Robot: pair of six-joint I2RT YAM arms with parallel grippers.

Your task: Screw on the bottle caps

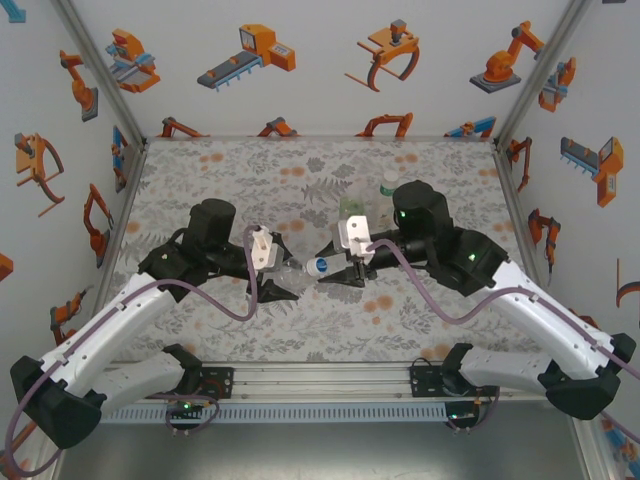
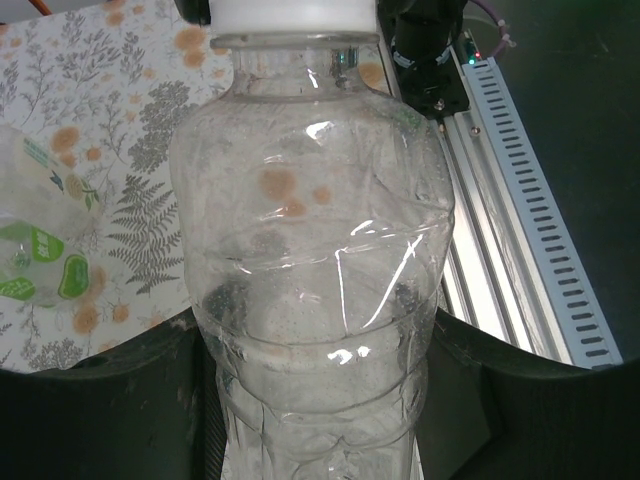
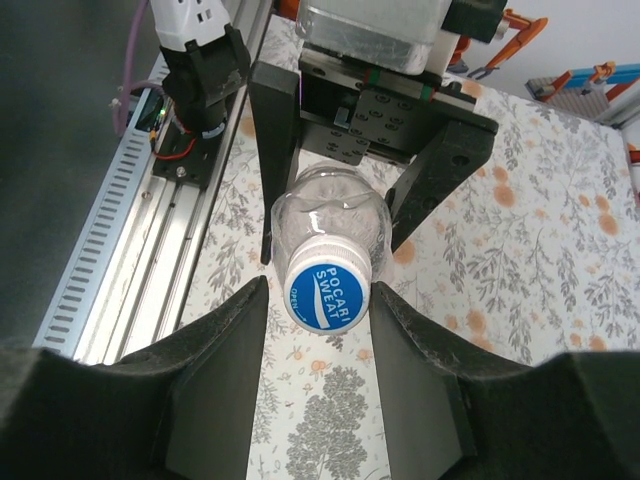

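At the middle of the surface [image 1: 200, 180], the left end effector [image 1: 283, 272] is clamping a clear bottle [image 2: 310, 250] while the right end effector [image 3: 320, 292] is closing around its blue cap [image 3: 328, 285]. Two more bottles [image 1: 390, 190] are waiting toward the far edge.

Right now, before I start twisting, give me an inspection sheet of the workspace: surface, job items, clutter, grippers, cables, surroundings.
Surface: floral-patterned table.
Job's things: clear bottle held on its side with the blue cap at its mouth. The green-tinted bottle and white-capped bottle stand at the rear.
Clutter: nothing seen.
Grippers: left gripper shut on the clear bottle's body. Right gripper closing around the blue cap.
Cables: purple cables loop along each arm, apart from the rear bottles.
Surroundings: white walls with orange robot pictures, and an aluminium rail at the near edge.
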